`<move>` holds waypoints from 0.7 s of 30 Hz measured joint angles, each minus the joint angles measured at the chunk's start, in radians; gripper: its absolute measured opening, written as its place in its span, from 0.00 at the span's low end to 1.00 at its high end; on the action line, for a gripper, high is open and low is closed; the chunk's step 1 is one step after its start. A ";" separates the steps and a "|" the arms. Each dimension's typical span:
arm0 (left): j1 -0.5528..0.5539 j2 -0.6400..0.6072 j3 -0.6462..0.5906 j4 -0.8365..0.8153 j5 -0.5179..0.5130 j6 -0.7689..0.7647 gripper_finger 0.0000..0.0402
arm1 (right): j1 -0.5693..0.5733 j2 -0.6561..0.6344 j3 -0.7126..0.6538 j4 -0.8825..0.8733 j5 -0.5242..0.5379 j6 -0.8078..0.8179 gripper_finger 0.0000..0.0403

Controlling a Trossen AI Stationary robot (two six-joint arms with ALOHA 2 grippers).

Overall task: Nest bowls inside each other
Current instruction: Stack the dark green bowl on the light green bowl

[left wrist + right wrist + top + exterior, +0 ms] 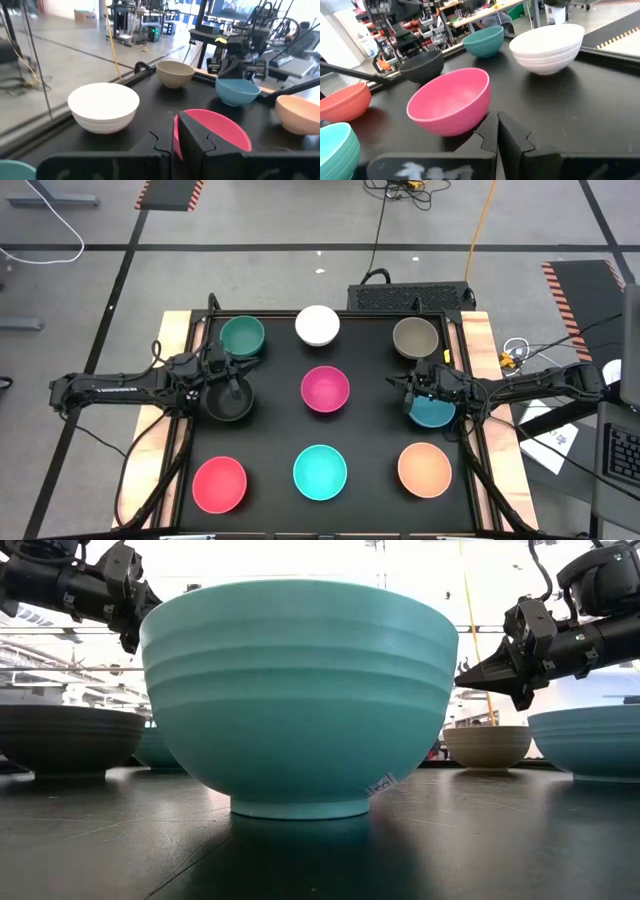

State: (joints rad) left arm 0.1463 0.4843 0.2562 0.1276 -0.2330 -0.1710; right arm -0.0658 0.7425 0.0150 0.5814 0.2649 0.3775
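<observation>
Bowls sit apart in three-by-three grid on table [180,340], none nested yet. Left gripper [232,385] over black bowl [222,406] at 9 o'clock, fingers together. Right gripper [418,392] over blue bowl [436,415] at 3 o'clock, fingers together. Both likely poised for first pick.

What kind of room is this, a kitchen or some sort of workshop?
Probably a robotics lab or workshop, not a kitchen. Two robot arms work over a black table, cables trail across a bare floor with striped hazard tape, and racks of equipment stand behind.
</observation>
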 joint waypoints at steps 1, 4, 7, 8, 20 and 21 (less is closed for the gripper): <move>0.000 0.000 0.000 0.002 -0.003 0.017 0.06 | 0.000 0.000 0.000 0.014 0.000 0.002 0.00; 0.000 0.000 0.000 0.007 -0.005 0.035 0.06 | 0.000 0.000 0.000 0.056 -0.004 0.005 0.00; 0.004 0.000 0.000 0.009 -0.033 0.089 0.06 | 0.000 0.000 0.000 0.095 -0.005 -0.015 0.00; 0.004 0.000 0.000 0.009 -0.051 0.105 0.06 | 0.000 0.000 0.000 0.102 -0.005 -0.032 0.00; 0.005 0.000 0.000 0.005 -0.214 0.257 0.06 | 0.002 0.000 0.000 0.141 -0.008 -0.098 0.00; 0.005 0.000 0.000 0.005 -0.218 0.267 0.06 | 0.002 0.000 0.000 0.141 -0.008 -0.098 0.00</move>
State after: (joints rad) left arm 0.1513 0.4843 0.2562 0.1329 -0.4506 0.0956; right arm -0.0639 0.7425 0.0150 0.7223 0.2569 0.2790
